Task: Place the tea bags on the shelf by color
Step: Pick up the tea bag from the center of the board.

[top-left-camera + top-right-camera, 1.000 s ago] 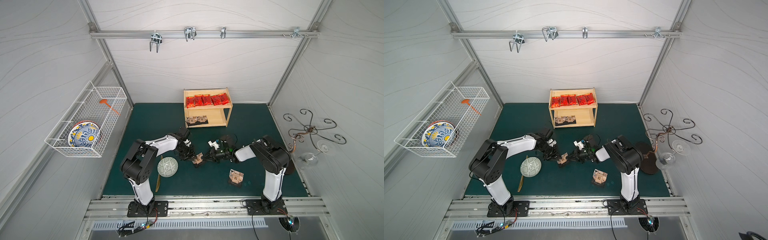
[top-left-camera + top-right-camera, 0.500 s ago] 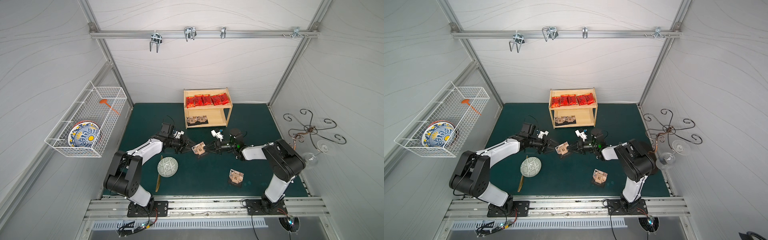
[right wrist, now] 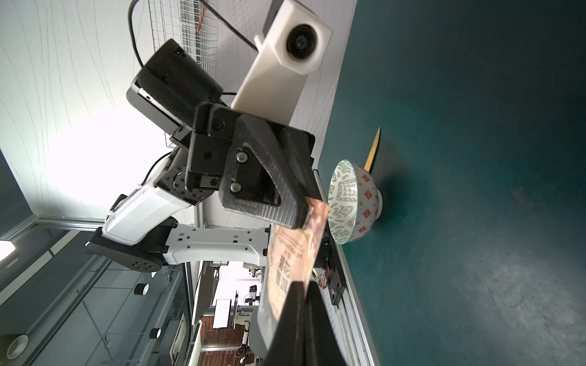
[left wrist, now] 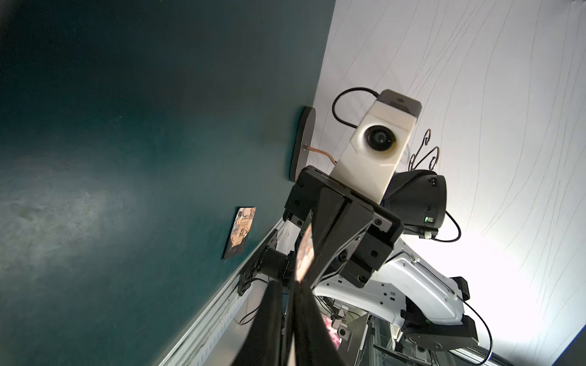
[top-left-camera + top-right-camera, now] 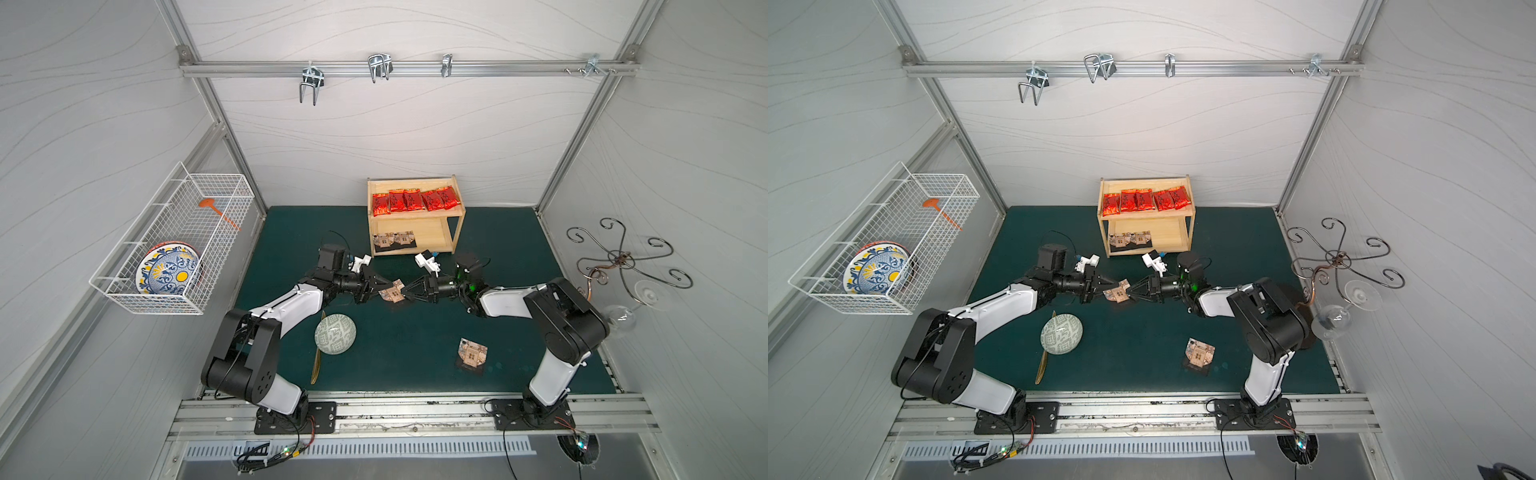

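The shelf has its upper tier filled side to side by red sachets. Its lower tier carries two tan pouches at the left, with bare board to their right. Just in front, the left end effector and right end effector meet tip to tip, both clamped on the held pouch, barring the middle approach. Open green surface lies between the bowl and a loose pouch.

Robot lab cell: aluminium frame, white panels (green mat underfoot).
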Robot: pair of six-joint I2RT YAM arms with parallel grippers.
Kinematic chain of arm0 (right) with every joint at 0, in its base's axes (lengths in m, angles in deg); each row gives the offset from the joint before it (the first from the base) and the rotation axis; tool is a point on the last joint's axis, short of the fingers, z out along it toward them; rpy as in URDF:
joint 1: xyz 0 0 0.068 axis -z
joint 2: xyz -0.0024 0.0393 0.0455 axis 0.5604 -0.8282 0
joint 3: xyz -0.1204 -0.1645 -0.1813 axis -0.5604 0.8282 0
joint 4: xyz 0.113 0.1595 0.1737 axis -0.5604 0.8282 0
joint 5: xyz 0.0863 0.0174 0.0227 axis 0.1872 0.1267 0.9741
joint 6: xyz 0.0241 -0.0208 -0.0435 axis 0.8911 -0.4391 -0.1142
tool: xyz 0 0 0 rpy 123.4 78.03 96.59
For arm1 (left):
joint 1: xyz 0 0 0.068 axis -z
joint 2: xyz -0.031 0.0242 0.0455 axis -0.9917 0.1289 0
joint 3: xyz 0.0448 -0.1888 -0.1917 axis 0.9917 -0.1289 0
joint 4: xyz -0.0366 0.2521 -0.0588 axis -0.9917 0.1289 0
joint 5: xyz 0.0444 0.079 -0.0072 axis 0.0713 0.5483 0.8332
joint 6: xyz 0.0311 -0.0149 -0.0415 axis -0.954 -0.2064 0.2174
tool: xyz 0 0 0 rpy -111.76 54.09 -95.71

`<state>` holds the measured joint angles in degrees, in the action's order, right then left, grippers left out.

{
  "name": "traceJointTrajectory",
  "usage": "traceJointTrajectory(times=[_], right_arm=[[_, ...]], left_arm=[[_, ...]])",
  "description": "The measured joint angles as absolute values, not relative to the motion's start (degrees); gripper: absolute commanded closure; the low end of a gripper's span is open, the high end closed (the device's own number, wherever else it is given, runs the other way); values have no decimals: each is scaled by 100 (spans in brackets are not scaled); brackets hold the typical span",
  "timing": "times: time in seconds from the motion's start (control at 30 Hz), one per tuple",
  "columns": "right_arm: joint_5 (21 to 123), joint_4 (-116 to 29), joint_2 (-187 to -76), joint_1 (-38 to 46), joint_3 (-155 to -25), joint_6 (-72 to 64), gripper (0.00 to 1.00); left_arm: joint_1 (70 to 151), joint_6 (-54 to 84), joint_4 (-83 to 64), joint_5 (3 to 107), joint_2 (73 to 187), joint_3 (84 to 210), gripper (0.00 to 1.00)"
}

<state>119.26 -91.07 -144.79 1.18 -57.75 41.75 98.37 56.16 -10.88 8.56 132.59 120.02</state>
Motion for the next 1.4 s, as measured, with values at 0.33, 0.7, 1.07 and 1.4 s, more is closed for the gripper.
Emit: traceJointTrajectory(times=[0.33, 0.7, 1.07, 1.4], right_arm=[[12002, -8976, -14477, 179, -5803, 4098, 82], [9587, -8455, -12656, 120, -4509, 5115, 35], [8577, -8630, -12383, -178, -4778, 5668, 40], [8372, -9102, -13012, -317, -5379, 5790, 68]], left_arm=[[9813, 5446, -906, 935, 13215, 12002, 100], [9797, 6351, -2937, 1405, 13233, 11739, 100], [9852, 8250, -6191, 1871, 14000, 11499, 100], [9966, 8338, -6482, 1971, 13821, 11473, 100]])
